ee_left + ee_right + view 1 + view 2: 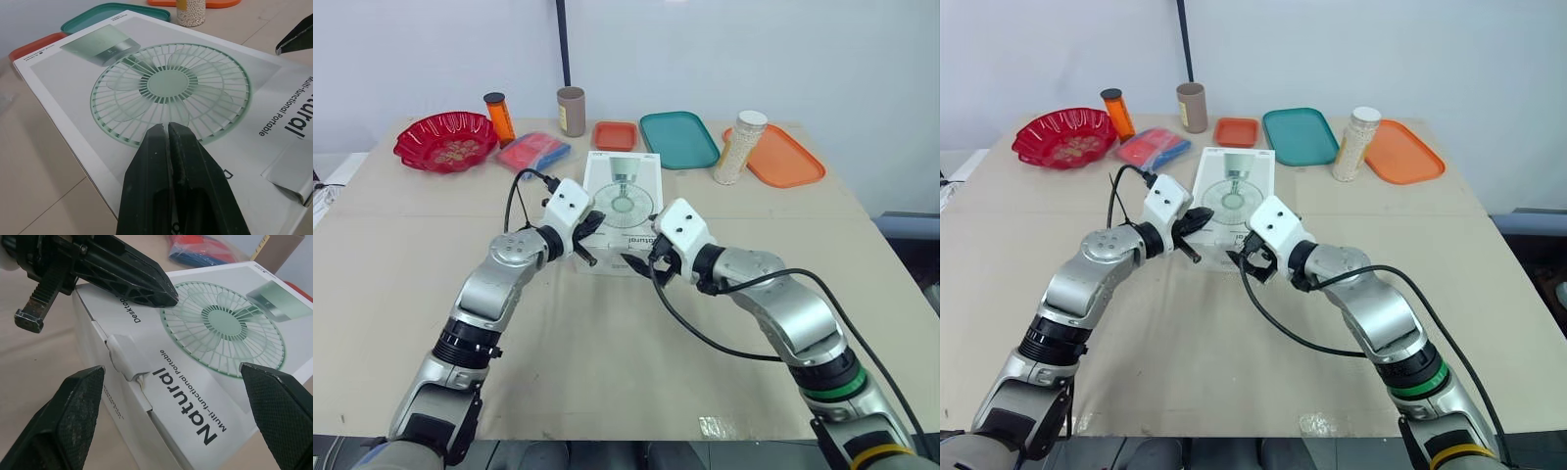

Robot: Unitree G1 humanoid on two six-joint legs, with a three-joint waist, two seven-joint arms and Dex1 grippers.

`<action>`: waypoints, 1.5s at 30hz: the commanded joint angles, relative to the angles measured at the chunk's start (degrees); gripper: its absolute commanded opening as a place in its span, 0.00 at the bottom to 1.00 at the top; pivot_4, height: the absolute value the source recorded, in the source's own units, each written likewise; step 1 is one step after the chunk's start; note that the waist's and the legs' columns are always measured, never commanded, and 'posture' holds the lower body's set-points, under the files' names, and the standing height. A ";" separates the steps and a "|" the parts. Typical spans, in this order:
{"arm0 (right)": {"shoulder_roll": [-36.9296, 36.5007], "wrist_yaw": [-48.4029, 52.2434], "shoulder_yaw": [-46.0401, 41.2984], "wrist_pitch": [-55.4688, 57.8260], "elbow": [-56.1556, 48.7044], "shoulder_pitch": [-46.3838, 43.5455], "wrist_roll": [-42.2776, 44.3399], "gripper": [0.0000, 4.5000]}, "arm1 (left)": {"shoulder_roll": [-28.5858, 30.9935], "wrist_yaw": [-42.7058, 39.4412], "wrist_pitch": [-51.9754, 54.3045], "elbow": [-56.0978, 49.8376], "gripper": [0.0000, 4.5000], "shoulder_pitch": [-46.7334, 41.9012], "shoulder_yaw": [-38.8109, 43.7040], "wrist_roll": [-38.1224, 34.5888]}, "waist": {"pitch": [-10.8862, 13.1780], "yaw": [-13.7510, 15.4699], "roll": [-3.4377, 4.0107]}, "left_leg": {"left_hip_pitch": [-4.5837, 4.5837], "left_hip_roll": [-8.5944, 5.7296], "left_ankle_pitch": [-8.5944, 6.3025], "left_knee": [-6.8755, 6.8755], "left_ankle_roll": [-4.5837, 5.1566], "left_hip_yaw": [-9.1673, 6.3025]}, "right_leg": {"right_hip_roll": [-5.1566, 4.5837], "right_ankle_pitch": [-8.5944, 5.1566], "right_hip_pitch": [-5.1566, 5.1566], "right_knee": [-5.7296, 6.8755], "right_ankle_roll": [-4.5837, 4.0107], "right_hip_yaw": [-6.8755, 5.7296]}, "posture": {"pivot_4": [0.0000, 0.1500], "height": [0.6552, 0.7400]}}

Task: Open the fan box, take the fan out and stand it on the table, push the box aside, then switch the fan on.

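Observation:
The white fan box [623, 201] lies flat mid-table, its printed green fan facing up. My left gripper [591, 226] is shut with nothing in it, its tips over the box top near the near-left corner; the left wrist view has the closed fingers [166, 132] above the printed fan. At the box's near end my right gripper [641, 262] is open. In the right wrist view its fingers [78, 411] straddle the near end flap [128, 358], whose tab is slightly lifted. The fan itself is hidden inside the box.
Along the table's far edge stand a red bowl [445, 140], an orange bottle [499, 117], a red and blue packet [533, 150], a brown tube [571, 111], a small orange tray [615, 134], a teal tray [677, 138], a bead jar [740, 147] and an orange tray [783, 155].

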 commanded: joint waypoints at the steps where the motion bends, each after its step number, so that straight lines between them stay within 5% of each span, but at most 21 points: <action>1: 2.45 -0.81 -1.53 -2.05 1.64 -1.25 -1.60 1.00 | -1.12 0.59 0.06 -2.21 0.04 0.12 0.51 0.49 | 0.00 0.00 0.00 | 0.00 0.00 0.00 0.00 0.00 0.00 | 0.00 0.00 0.00 0.00 0.00 0.00 | 1.00 1.00; 36: 8.37 -0.86 -4.94 -4.35 9.24 -6.00 -6.61 1.00 | -2.60 -0.49 -2.23 -1.20 0.04 0.37 0.27 2.74 | 0.00 -0.03 0.00 | -0.02 0.00 0.01 -0.02 -0.01 0.00 | 0.00 0.01 -0.05 0.01 -0.01 0.00 | 1.00 1.00; 45: 2.79 6.01 -11.84 1.32 -3.88 0.35 0.81 1.00 | -2.54 -0.05 -1.10 -1.97 0.04 0.02 1.25 2.49 | 0.00 0.14 0.00 | -0.08 0.00 0.01 -0.04 -0.02 -0.02 | -0.03 0.01 -0.06 -0.01 -0.01 -0.04 | 1.00 1.00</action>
